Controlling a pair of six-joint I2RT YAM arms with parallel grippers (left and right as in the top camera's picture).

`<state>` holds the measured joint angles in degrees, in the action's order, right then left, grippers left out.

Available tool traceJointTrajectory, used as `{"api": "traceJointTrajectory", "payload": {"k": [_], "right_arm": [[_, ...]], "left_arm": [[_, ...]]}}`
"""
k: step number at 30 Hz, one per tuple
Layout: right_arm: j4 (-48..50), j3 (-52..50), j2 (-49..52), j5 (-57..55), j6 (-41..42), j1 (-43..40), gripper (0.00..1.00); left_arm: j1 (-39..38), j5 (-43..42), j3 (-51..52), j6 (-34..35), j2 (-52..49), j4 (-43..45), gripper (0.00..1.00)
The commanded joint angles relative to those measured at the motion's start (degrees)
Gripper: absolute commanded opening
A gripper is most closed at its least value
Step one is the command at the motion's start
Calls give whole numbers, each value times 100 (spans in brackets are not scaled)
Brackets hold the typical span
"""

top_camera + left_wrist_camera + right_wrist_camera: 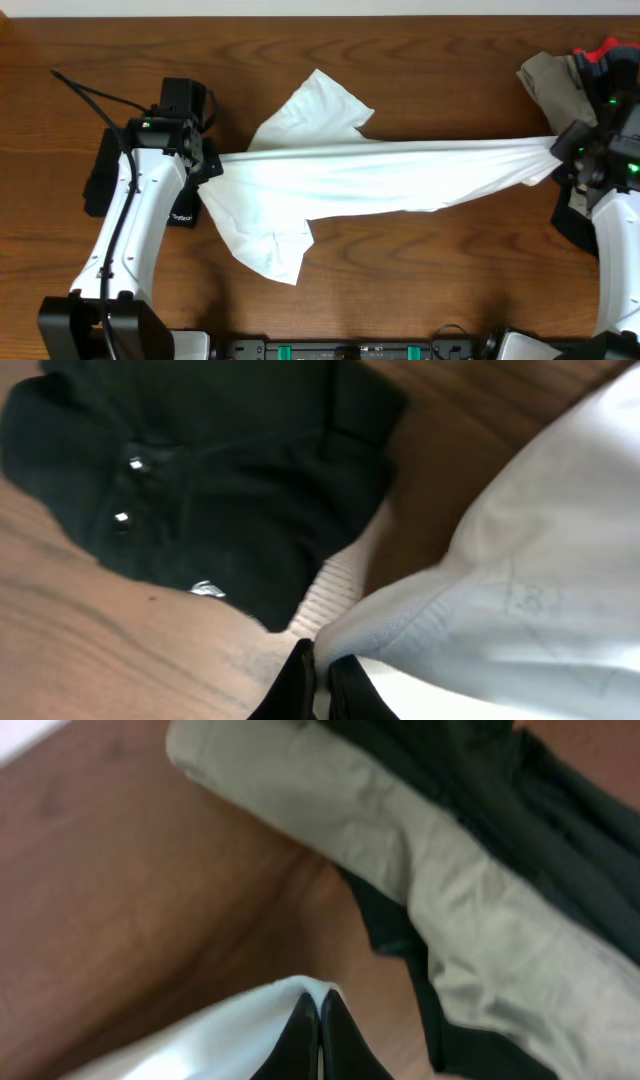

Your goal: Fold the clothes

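Left fingers (295, 685) pinching smooth white T-shirt (380, 170), stretched taut

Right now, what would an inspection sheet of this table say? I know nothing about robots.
Surface: brown wooden table, grain visible.
Job's things: white T-shirt stretched across the table, bunched, not folded; black garment with snaps at the left; khaki garment and red garment piled at the right.
Clutter: nothing seen.
Grippers: left gripper and right gripper are each shut on one end of the T-shirt.
Cables: black cable running along the left arm at far left.
Surroundings: black base rail along the near edge.
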<state>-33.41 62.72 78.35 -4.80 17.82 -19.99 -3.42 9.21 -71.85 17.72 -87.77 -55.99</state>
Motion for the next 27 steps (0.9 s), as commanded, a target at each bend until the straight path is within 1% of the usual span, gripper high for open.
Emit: {"api": "traceJointTrajectory", "payload": {"k": [1,2,3,4,5,6,9,12,15,18,20,23,27], "right_arm": [[105,17,0,807,-293,-223,12],[98,17,0,955,-293,-223,28],[68,17,0,1102,-304,-219,43],[-2,17,0,1316,-363,-199,52],[-76,17,0,1458,-378,-181,58],[-203,17,0,1611,-376,-160,61],[-496,17,0,1888,-376,-129,64],[-706,17,0,2151,-378,-131,64],[-848,17,0,2269,-422,-127,65],[-957,17,0,2326,-483,-114,65],[-994,17,0,2326,-483,-114,65],[-1012,17,0,2323,-485,-114,66],[-1010,17,0,2321,-483,-114,66]], "left_arm": [[20,-131,-50,-229,-20,92,6],[17,-131,-50,-229,-20,122,9],[17,-133,-50,-227,-20,131,15],[20,-170,-50,-229,-20,122,17],[17,-271,-50,-256,-17,98,28],[17,-468,-50,-295,-17,55,36],[17,-1027,-50,-463,-9,-116,40],[-42,-1449,-50,-535,-4,-330,40],[-278,-1764,-50,-549,24,-629,40],[-800,-1884,-9,-608,28,-828,40],[-1305,-1884,142,-627,28,-796,40],[-2109,-1878,577,-605,-2,-492,40],[-3021,-1823,1375,-459,-76,341,40]]}}
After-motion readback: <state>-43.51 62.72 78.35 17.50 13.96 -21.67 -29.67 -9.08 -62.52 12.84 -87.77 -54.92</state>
